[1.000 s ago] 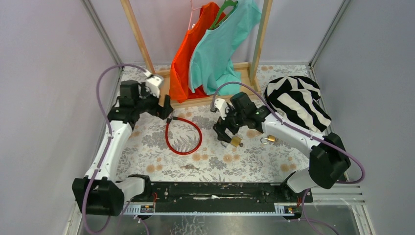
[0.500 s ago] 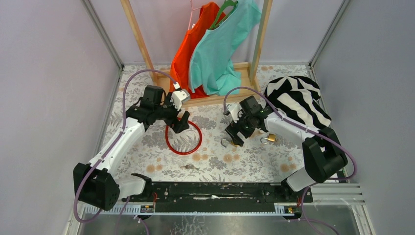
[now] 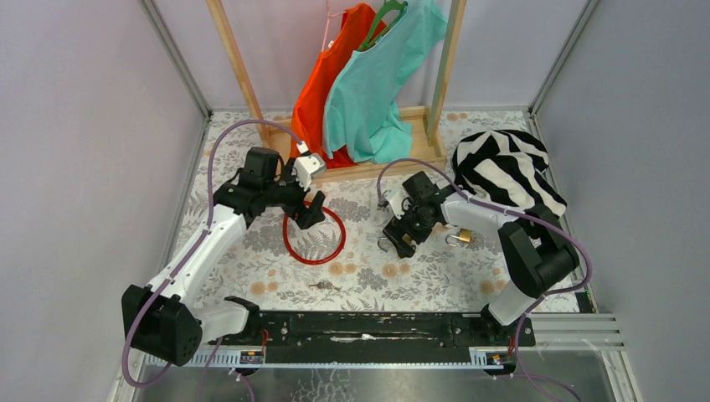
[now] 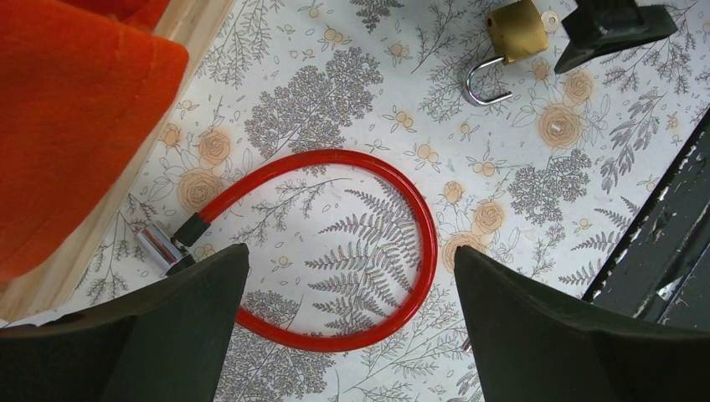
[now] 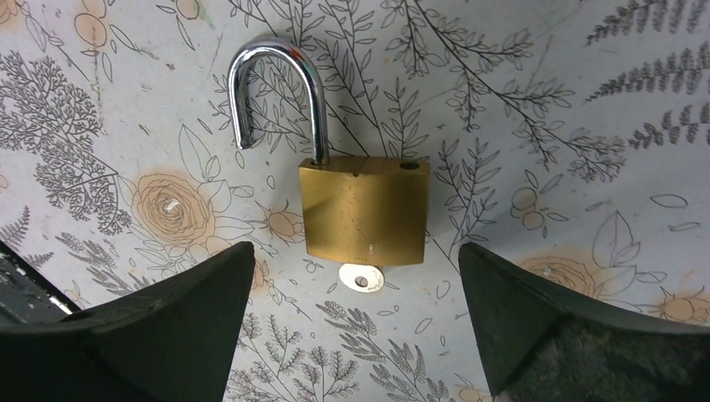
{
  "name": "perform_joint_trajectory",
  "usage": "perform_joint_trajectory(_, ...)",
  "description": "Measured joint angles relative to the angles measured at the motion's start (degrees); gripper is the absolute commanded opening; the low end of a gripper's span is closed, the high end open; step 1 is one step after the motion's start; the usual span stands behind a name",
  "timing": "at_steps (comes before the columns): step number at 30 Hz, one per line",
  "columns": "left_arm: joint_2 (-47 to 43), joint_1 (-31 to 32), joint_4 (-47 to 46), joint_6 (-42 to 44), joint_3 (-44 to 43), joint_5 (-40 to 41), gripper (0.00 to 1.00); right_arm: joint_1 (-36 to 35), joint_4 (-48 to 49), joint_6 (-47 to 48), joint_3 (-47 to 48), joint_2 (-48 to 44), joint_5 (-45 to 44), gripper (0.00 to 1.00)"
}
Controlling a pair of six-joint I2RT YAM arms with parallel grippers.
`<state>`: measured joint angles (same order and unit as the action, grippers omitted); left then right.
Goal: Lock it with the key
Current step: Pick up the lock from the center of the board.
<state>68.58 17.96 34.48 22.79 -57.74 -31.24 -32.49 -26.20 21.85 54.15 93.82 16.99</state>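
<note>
A brass padlock (image 5: 366, 209) lies flat on the floral table with its shackle (image 5: 272, 92) swung open and a small silver key (image 5: 362, 277) in its base. My right gripper (image 5: 356, 335) is open and empty, its fingers straddling the key end just above the padlock. In the top view the right gripper (image 3: 402, 236) hovers over the padlock (image 3: 387, 244). My left gripper (image 3: 308, 211) is open and empty above a red cable lock (image 4: 393, 243), a loop with a chrome end (image 4: 159, 247). The padlock also shows in the left wrist view (image 4: 512, 28).
A second brass padlock (image 3: 459, 239) lies right of the right gripper. Loose keys (image 3: 322, 286) lie near the front rail. A wooden clothes rack (image 3: 360, 167) with orange and teal shirts stands behind, and a striped cloth (image 3: 506, 172) lies at the right.
My left arm moved slightly right to above the red cable. My right gripper shifted slightly over the padlock, which now lies on the table.
</note>
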Motion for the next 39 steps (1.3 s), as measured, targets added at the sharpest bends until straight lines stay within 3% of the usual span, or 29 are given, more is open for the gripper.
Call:
perform_joint_trajectory(17,-1.22,0.00,-0.42,-1.36,0.15,0.74,1.00,-3.10,4.90,1.38,-1.70,0.72,-5.60,0.56)
perform_joint_trajectory(20,-1.25,0.02,-1.03,-2.47,0.37,1.09,1.00,-3.10,5.97,2.29,-2.49,0.17,-5.86,0.40)
perform_joint_trajectory(24,-1.25,0.66,-1.46,-2.93,0.46,2.01,1.00,-3.10,7.17,3.58,-3.74,-1.05,-5.64,0.05)
perform_joint_trajectory(25,-1.25,1.25,-1.46,-2.91,0.46,2.38,1.00,-3.10,7.23,3.96,-4.00,-1.36,-5.40,0.01)
perform_joint_trajectory(33,-0.63,6.80,0.11,-0.22,-1.92,3.21,0.98,-2.56,2.29,6.97,-3.54,-7.45,2.10,0.00)
perform_joint_trajectory(39,0.11,9.46,1.62,0.35,-6.69,-3.45,0.94,-0.68,-6.71,9.90,7.28,-9.31,12.61,0.00)
